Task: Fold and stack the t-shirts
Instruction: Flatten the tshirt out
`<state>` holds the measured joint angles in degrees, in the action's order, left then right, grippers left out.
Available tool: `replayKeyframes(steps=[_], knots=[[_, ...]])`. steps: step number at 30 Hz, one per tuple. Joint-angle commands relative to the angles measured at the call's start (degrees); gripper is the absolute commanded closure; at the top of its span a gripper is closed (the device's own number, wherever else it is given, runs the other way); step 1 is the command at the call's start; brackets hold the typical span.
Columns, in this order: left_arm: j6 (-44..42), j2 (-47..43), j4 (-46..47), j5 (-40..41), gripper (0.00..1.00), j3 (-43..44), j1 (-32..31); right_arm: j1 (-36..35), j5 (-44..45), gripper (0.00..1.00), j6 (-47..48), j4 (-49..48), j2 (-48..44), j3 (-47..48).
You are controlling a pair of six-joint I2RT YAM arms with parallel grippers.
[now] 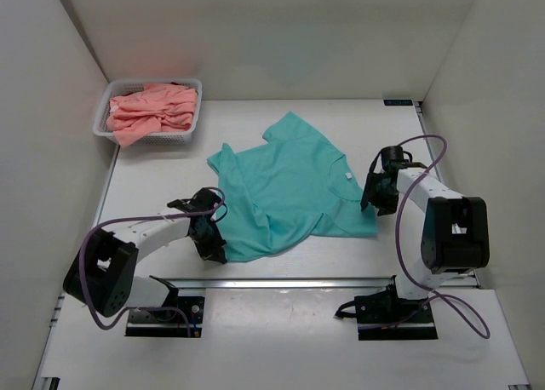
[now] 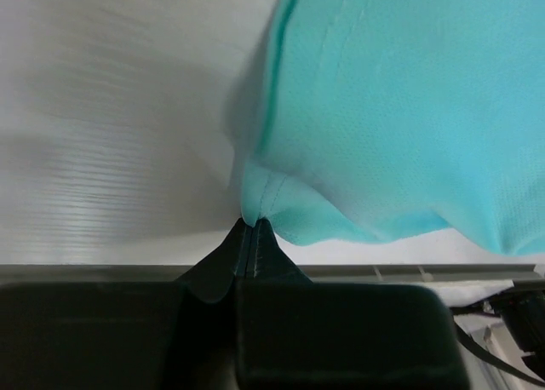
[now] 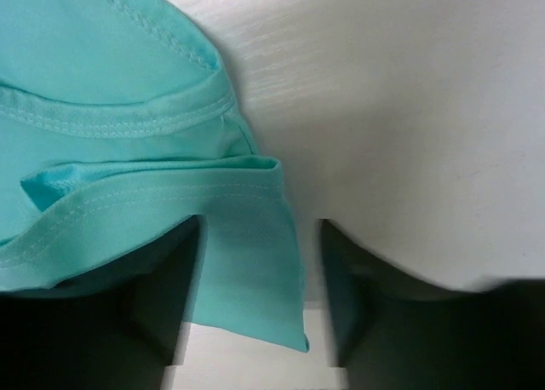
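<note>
The teal-green t-shirt (image 1: 285, 190) lies spread and rumpled in the middle of the table, its small white neck label (image 1: 348, 176) toward the right. My left gripper (image 1: 213, 241) is shut on the shirt's near left hem; in the left wrist view the fingertips (image 2: 252, 228) pinch a fold of teal cloth (image 2: 400, 109). My right gripper (image 1: 375, 198) is open at the shirt's right edge; in the right wrist view a flap of teal cloth (image 3: 247, 271) lies between the spread fingers (image 3: 170, 305). Salmon-pink t-shirts (image 1: 153, 113) lie bunched in the basket.
The white mesh basket (image 1: 189, 128) stands at the far left corner. White walls enclose the table on the left, back and right. A metal rail (image 1: 289, 282) runs along the near edge in front of the arm bases.
</note>
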<state>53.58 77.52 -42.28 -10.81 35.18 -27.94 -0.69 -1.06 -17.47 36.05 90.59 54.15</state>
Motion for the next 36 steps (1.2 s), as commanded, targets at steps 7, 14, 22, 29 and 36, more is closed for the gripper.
replayKeyframes(steps=[7, 14, 22, 29, 36], knots=[[-5.2, -4.7, -4.2, 4.2, 1.00, 1.8, 2.8, -0.4, -3.4, 1.00, 2.6, 0.2, 3.1, 6.8], [-8.7, -7.5, -12.1, 5.5, 1.00, 18.0, 8.3, 0.5, -7.6, 1.00, 0.3, 5.9, -7.7, 15.5], [-11.6, -2.4, -16.3, 12.2, 1.00, 50.1, 10.4, -2.6, -4.5, 1.00, 1.0, 5.2, -19.0, 31.1], [-12.1, -0.5, -8.3, 11.1, 1.00, 62.6, 14.9, -4.7, 1.4, 1.00, 7.3, 1.4, -22.3, 47.6], [-13.2, 2.1, -2.2, 9.8, 1.00, 77.7, 16.9, 0.1, -2.5, 1.00, 9.0, 5.3, -17.6, 69.0]])
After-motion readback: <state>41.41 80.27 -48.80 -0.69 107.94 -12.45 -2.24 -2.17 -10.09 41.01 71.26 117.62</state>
